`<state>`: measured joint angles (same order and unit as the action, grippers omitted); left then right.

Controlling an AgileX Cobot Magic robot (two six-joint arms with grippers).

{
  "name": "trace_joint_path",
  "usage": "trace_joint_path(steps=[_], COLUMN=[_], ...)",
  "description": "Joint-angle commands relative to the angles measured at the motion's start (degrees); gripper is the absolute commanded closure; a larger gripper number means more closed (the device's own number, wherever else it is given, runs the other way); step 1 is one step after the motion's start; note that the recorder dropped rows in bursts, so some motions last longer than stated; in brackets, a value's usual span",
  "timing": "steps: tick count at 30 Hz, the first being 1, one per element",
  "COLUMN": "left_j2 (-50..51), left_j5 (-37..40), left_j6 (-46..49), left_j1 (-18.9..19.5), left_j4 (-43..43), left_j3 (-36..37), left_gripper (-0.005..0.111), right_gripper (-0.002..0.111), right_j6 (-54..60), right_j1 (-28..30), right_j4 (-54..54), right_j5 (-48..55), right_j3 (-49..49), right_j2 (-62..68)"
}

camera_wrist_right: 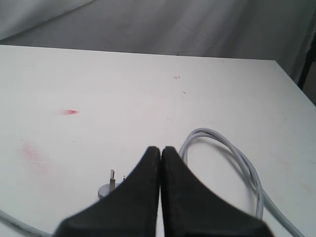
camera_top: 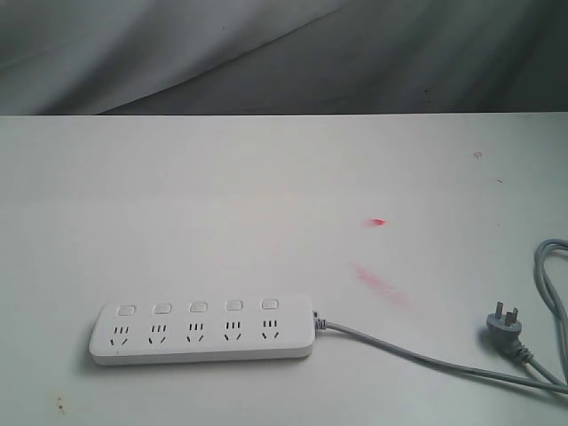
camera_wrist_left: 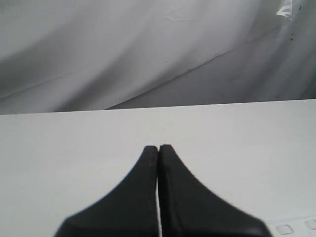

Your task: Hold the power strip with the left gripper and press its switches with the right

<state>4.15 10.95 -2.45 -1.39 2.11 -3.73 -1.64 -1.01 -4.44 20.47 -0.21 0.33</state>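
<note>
The white power strip [camera_top: 202, 331] lies flat on the table at the lower left of the exterior view, its row of small switches [camera_top: 197, 307] along its far edge. Its grey cord [camera_top: 426, 359] runs right to the plug [camera_top: 507, 325]. Neither gripper shows in the exterior view. In the left wrist view my left gripper [camera_wrist_left: 158, 147] is shut and empty above bare table, with a corner of the strip [camera_wrist_left: 296, 226] beside it. In the right wrist view my right gripper [camera_wrist_right: 161, 148] is shut and empty over the plug [camera_wrist_right: 108, 186] and looped cord [camera_wrist_right: 232, 150].
The white table [camera_top: 266, 195] carries red smears [camera_top: 377, 222] in its middle. Grey cloth [camera_top: 284, 53] hangs behind the far edge. The table's right edge [camera_wrist_right: 296, 89] shows in the right wrist view.
</note>
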Motion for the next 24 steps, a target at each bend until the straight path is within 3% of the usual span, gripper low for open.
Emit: trace_joint_path(steps=[1, 10, 14, 24], left_j2=[-4.2, -4.2, -4.2, -4.2], left_j5=[-0.5, 3.6, 9.6, 8.9], left_j6=[-2.3, -3.5, -3.5, -7.9], left_j1=[0.1, -2.2, -3.4, -3.6], left_j4=[-0.2, 4.8, 5.0, 5.0], left_j3=[3.7, 3.7, 3.7, 3.7], left_gripper=[0.106, 0.106, 0.106, 0.106], right_gripper=[0.108, 0.108, 0.108, 0.108], right_j6=[-0.2, -0.2, -0.2, -0.2], right_j1=[0.4, 0.4, 0.4, 0.4], right_j4=[-0.4, -0.4, -0.4, -0.4], right_j5=[-0.9, -0.9, -0.9, -0.9], right_j3=[0.2, 0.2, 0.2, 0.2], right_j2=[-0.3, -0.3, -0.3, -0.3])
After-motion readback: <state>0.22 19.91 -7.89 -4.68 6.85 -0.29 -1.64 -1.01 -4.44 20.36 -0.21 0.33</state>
